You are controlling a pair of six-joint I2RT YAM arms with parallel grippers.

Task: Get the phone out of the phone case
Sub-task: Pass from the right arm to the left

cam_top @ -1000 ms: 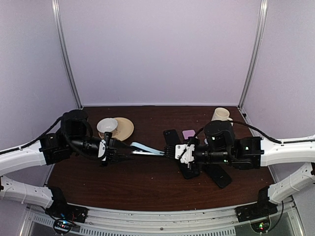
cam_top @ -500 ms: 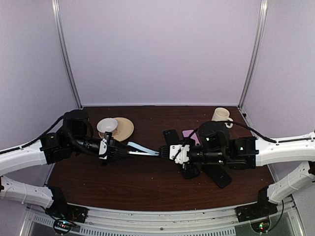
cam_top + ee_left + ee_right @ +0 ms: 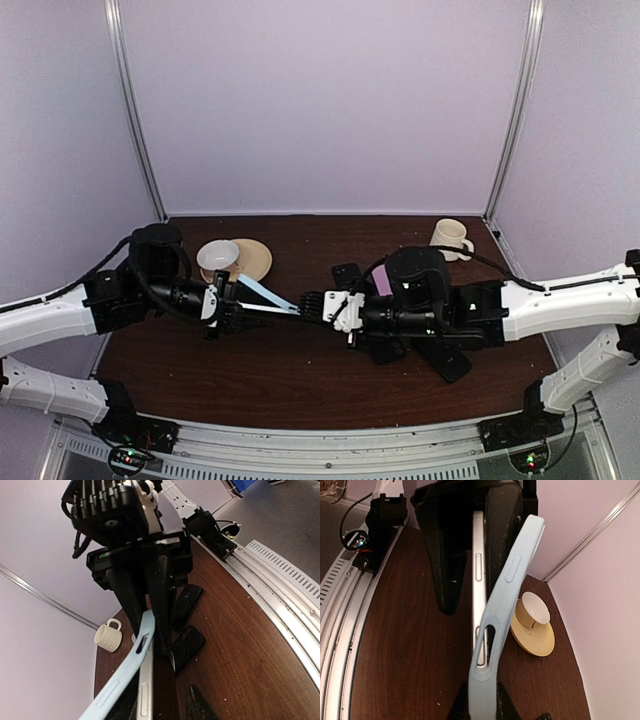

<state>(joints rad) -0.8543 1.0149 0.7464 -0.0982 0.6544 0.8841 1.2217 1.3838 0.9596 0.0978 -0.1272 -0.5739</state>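
Your biggest risk is the phone case (image 3: 506, 605) springing back. It bows away from the phone (image 3: 478, 580) along one long side only, though its far end stands free outside the left gripper's fingers, so a straight pull may drag the phone along rather than free it. The right gripper (image 3: 312, 303) has its jaws closed on just the near end of the soft blue case. That is a thin pinch, and it could slip off under tension and let the case snap back on. The left jaws are only part open around the phone's slim silver body. If you twist or jerk, it may slide out and drop to the counter (image 3: 300, 380), near the dark phones or cases lying at about 3 o'clock from centre. Phone and case hang between the two grippers, above the counter just to the 9 o'clock side of centre. They are clear of the cup and saucer (image 3: 235, 260) at 10 o'clock and the mug (image 3: 450, 233) at 2 o'clock. The left arm reaches in from 9 o'clock and the right from 3 o'clock, both forearms roughly level, wrists pointed straight at each other, fingertips almost meeting head-on.
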